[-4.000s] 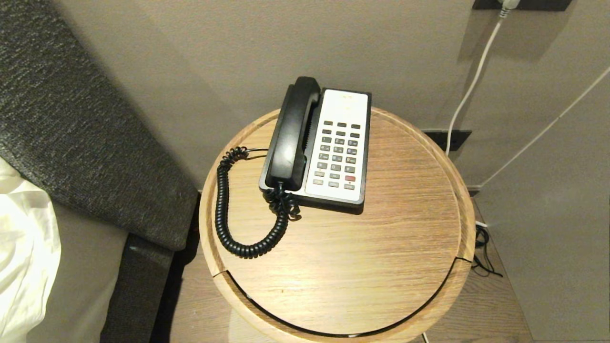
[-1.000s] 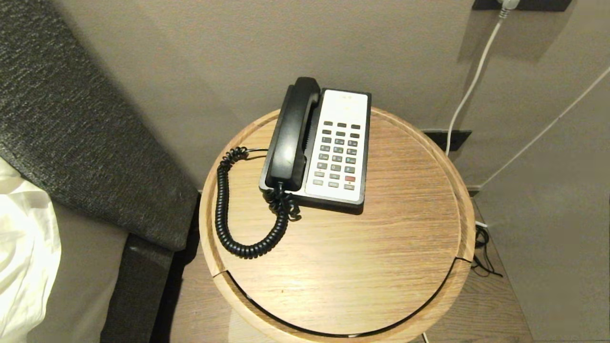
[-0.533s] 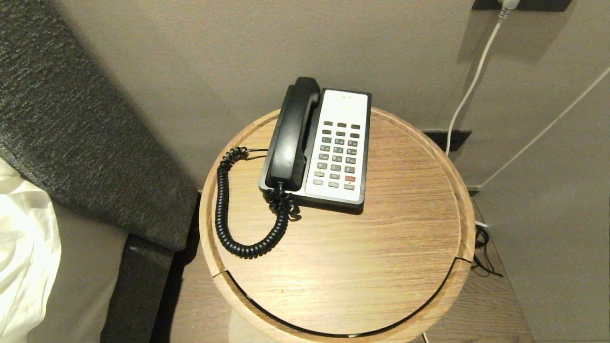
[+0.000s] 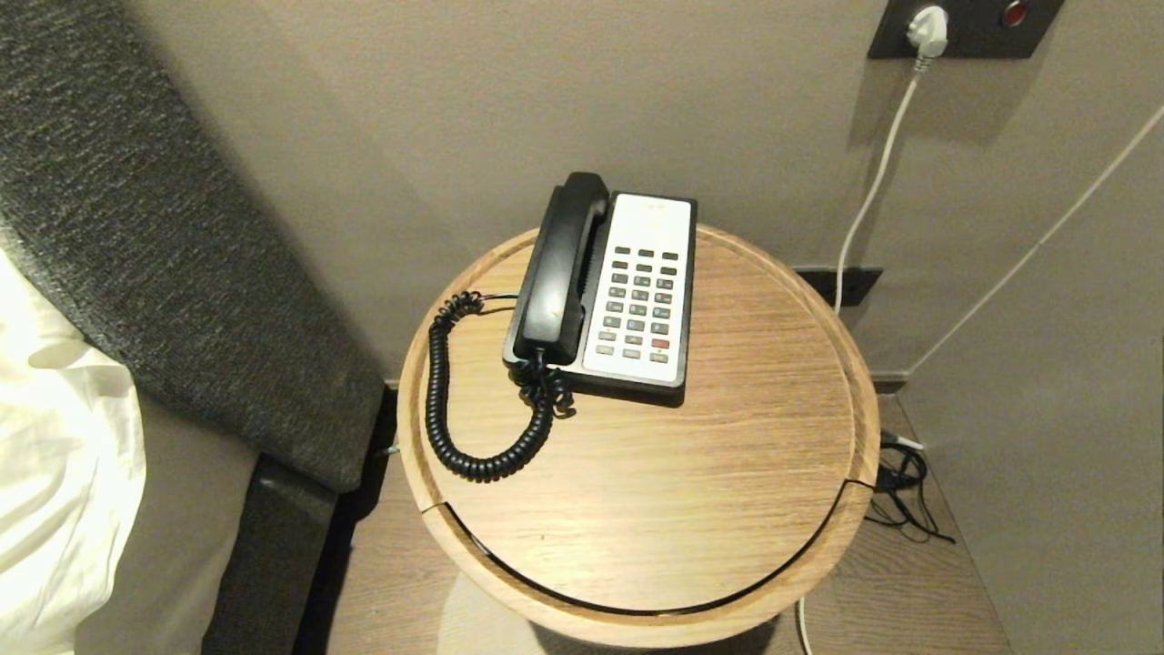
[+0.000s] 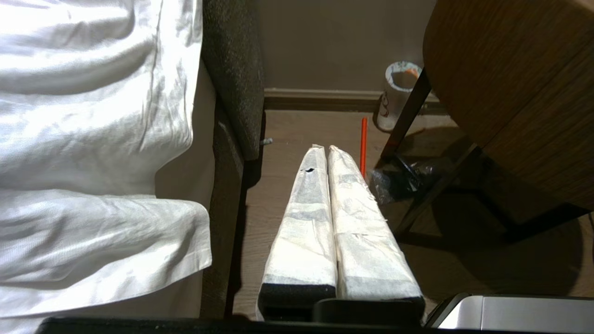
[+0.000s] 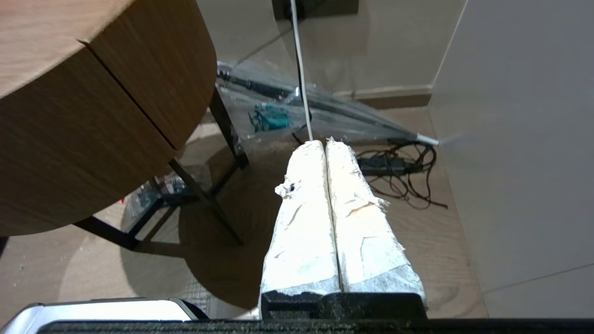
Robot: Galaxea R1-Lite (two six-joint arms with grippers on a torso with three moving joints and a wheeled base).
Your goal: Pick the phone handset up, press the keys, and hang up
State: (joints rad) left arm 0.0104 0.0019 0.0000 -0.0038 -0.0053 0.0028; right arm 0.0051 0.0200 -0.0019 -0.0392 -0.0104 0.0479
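Note:
The glossy black phone handset (image 4: pixel 559 268) lies in its cradle on the left side of the phone base (image 4: pixel 641 291), whose white face carries dark keys (image 4: pixel 641 305). A black coiled cord (image 4: pixel 455 409) loops from the handset's near end over the round wooden table (image 4: pixel 709 473). Neither arm appears in the head view. My left gripper (image 5: pixel 326 149) hangs low beside the bed, shut, its white-wrapped fingers pressed together with nothing between them. My right gripper (image 6: pixel 325 143) hangs low by the table's right side, also shut and empty.
A grey upholstered headboard (image 4: pixel 164 264) and white bedding (image 4: pixel 55 473) stand to the left. A white cable (image 4: pixel 873 182) runs from a wall socket (image 4: pixel 928 23). Black cables (image 6: pixel 399 171) lie on the floor. A small waste bin (image 5: pixel 399 93) and the table's dark legs (image 5: pixel 408 120) are under the table.
The whole head view has shifted: the camera has risen and drawn back, so the table looks smaller and the wall socket has come into sight. Phone and cord have not moved.

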